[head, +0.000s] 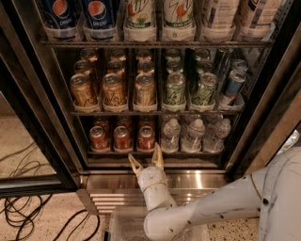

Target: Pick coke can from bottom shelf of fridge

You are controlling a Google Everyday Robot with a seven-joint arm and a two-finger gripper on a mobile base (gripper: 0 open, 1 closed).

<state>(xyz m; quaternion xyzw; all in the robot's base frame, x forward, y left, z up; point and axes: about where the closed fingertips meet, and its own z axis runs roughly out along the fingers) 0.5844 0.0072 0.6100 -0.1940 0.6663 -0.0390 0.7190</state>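
Three coke cans stand in the front row at the left half of the bottom desk [188, 153], close to its front edge, with more red cans lined up behind them toward the back edge. The rightmost front coke can [146, 137] is upright, its silver top showing, just left of the desk's middle.

Tool [146, 161]: low, in front of the desk's front edge and just below that can, pointing up and in toward it. Its two fingers [135, 164] are spread apart and hold nothing; neither touches the can. The right finger tip reaches about level with the front rail, and the left finger sits lower.

The white arm [211, 207] comes in from the lower right, across the steel base of the fridge [197, 181].

The right half of the desk carries clear water bottles [194, 134], upright, running to the front right corner.

On the shelf above are orange-gold cans [82, 89] at left and green-silver cans [175, 88] at right. The top shelf has blue Pepsi bottles [59, 12] at far left.

Dark cables [19, 212] lie on the speckled floor at lower left.
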